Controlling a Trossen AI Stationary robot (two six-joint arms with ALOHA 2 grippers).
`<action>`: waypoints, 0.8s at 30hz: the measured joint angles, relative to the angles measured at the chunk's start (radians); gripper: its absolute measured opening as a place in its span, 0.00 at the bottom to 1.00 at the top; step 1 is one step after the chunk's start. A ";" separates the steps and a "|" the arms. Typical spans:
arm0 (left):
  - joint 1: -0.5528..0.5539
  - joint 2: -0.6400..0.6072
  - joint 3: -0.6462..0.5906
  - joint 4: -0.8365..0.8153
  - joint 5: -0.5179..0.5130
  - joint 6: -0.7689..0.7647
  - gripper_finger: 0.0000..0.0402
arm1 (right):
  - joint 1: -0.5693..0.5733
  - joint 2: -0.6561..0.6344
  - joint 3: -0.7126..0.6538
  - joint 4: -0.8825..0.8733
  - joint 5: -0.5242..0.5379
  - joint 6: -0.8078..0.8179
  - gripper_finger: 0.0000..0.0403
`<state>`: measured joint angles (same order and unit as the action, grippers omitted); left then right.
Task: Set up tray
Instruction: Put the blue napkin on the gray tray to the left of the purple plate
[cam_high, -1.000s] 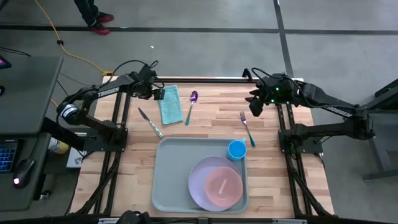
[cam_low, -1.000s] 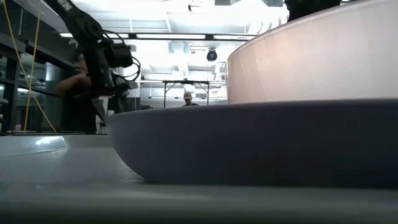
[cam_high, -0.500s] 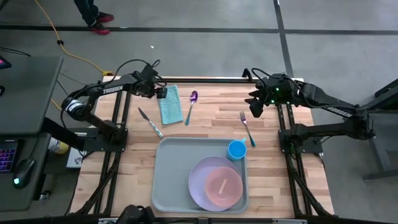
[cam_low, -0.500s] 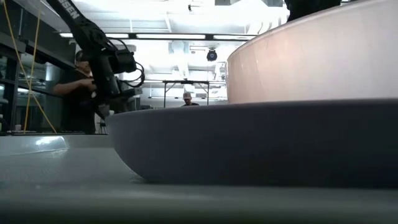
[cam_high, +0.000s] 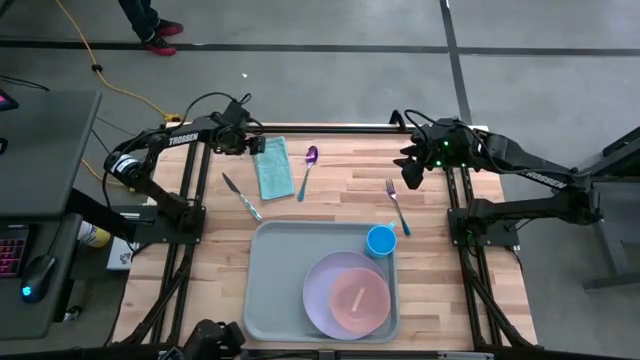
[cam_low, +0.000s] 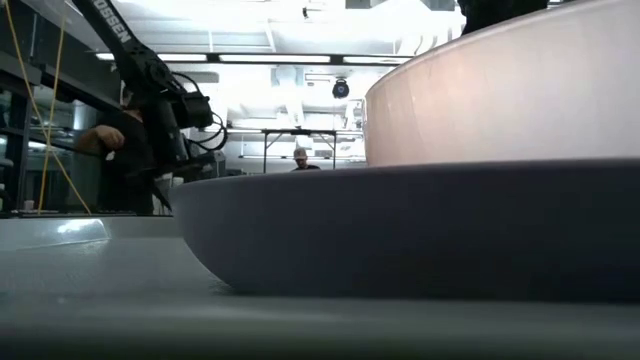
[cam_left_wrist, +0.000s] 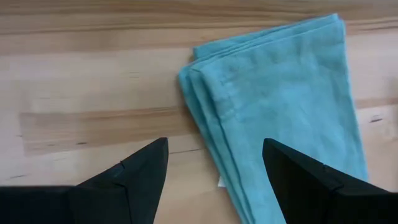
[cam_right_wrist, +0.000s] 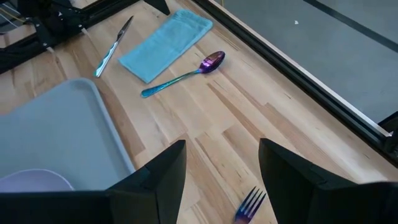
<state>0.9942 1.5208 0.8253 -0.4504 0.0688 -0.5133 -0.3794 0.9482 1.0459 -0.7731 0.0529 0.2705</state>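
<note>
The pale grey-green tray (cam_high: 275, 280) lies at the table's near edge and carries a lavender plate (cam_high: 325, 285), a pink dish (cam_high: 360, 300) on the plate, and a blue cup (cam_high: 380, 240). A folded teal napkin (cam_high: 274, 167) lies flat near the far left. My left gripper (cam_high: 256, 148) hovers open above the napkin's far end; in the left wrist view, the napkin's (cam_left_wrist: 280, 106) corner lies between the spread fingers of the left gripper (cam_left_wrist: 214, 152), apart from them. My right gripper (cam_high: 410, 165) waits open above the far right, over the fork (cam_right_wrist: 249, 205).
A knife (cam_high: 242, 197) lies left of the napkin, a purple spoon (cam_high: 306, 170) right of it, and a fork (cam_high: 398, 205) lies right of centre, all on bare wood. In the low view, the plate (cam_low: 400, 230) looms large in the picture, and a person stands behind the left arm (cam_low: 160, 100).
My left gripper has sunk a little toward the napkin's far end while its arm has swung toward the far edge. The right arm and all the tableware have kept still.
</note>
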 joint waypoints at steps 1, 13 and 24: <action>0.004 0.002 0.000 0.006 0.001 -0.005 0.73 | 0.000 0.000 0.000 0.000 0.002 -0.002 0.44; 0.027 0.102 0.003 0.016 0.149 -0.056 0.73 | 0.000 0.000 0.000 0.000 0.007 -0.009 0.44; 0.022 0.136 0.044 0.028 0.179 -0.094 0.73 | 0.000 0.000 0.000 0.000 0.020 -0.024 0.44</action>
<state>1.0160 1.6563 0.8694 -0.4221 0.2476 -0.6070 -0.3794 0.9485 1.0460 -0.7731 0.0730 0.2460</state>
